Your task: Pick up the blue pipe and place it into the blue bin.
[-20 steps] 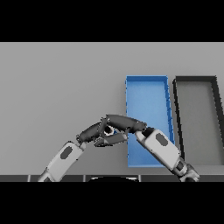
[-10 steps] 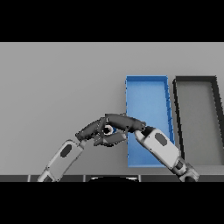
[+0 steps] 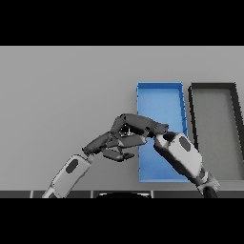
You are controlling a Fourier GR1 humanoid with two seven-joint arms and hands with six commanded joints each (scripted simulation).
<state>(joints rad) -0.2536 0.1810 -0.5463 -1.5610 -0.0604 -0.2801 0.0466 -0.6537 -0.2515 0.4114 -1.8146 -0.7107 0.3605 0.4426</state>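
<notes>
Blue pipe: we can't spot it, hidden where both hands meet.
Right robot hand (image 3: 136, 125): fingers curled, grasp unclear to us.
Left robot hand (image 3: 110, 145): touching the right, state unclear.
Blue bin (image 3: 159, 86): just right of hands.
Dark bin (image 3: 212, 86): beside blue bin.
Table (image 3: 62, 90): grey.

- The flat grey table (image 3: 62, 90) bears two long rectangular trays side by side at its right.
- The blue open bin (image 3: 159, 97) lies left of the dark grey open bin (image 3: 217, 133), just beside it, a narrow strip of table between.
- The left hand (image 3: 107, 145) and right hand (image 3: 136, 126) meet just left of the blue bin's near half.
</notes>
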